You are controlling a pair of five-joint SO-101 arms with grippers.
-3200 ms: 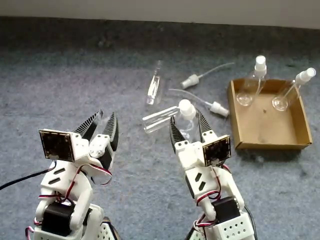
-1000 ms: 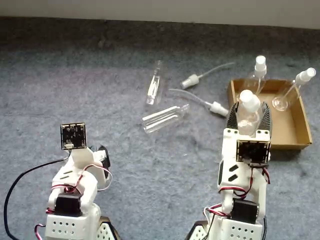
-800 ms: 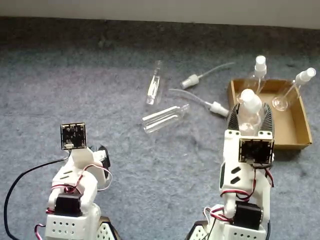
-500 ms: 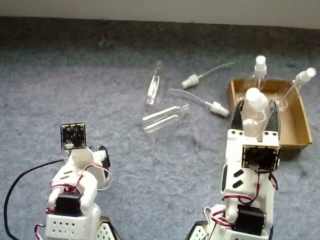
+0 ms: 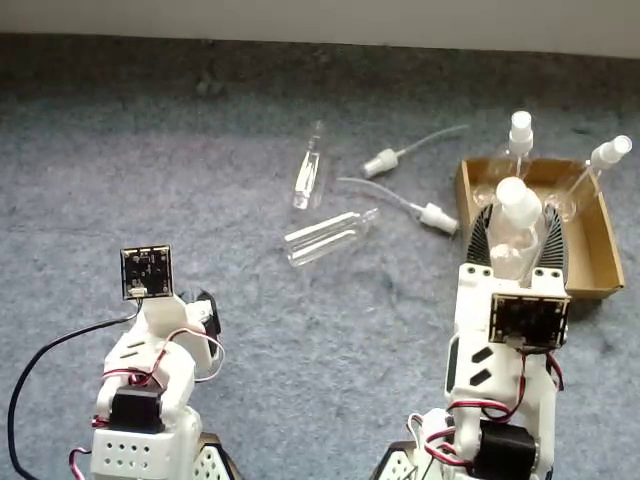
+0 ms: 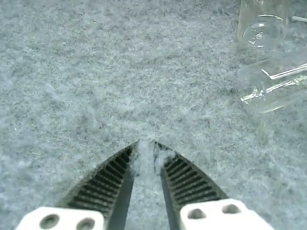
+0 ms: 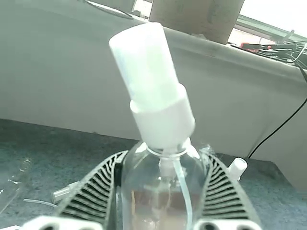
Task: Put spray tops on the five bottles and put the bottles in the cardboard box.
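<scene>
We see a grey, felt-like worktop that runs back to a pale wall. Atop that wall we make out a ledge carrying a brown cardboard object, with bright daylight behind it.

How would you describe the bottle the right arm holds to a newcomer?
Find the cardboard box at the right of the table. Over its near-left corner sits the right gripper, shut on a clear bottle with a white spray top. The two other capped bottles sit free at the box's far edge; this one is clamped between black ribbed jaws.
</scene>
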